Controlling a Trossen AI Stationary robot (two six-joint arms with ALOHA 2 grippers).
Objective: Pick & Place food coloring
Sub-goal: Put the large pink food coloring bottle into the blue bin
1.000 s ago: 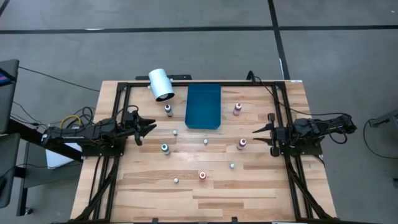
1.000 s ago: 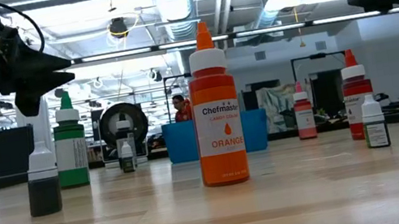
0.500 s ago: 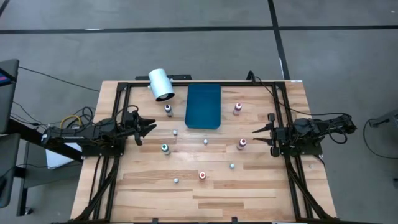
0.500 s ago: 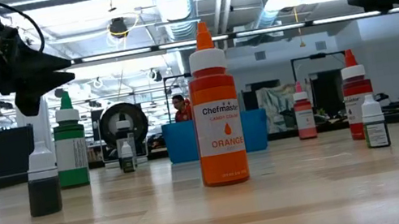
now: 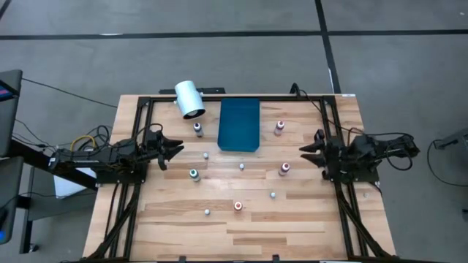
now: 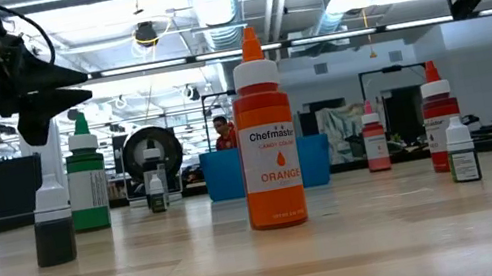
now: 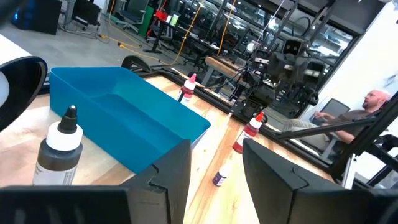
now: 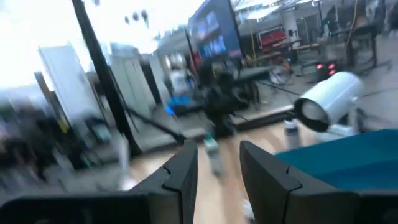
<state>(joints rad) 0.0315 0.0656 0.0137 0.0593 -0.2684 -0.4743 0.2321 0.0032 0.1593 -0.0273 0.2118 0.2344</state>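
The desk [image 5: 292, 219] is pale wood in long planks, its grain plain and its finish a soft satin that catches the ceiling lights. A black metal frame [image 5: 234, 98] rims it. The tray [image 5: 240, 124] looks like smooth blue plastic with a slight gloss. The food coloring [image 6: 265, 135] bottles are glossy plastic with printed paper-like labels. The white cylinder [image 5: 189, 98] looks smooth and matt. Each hand, left [image 7: 216, 180] and right [image 8: 217, 171], is matt dark plastic.

Standing on the table: five capped bottles [image 5: 194, 174], in red, pink, green and dark tops, plus four smaller whitish ones [image 5: 207, 212]. One blue tray [image 5: 239, 124] and one white cylinder [image 5: 189, 98] lying there. Two arms hanging over the sides.
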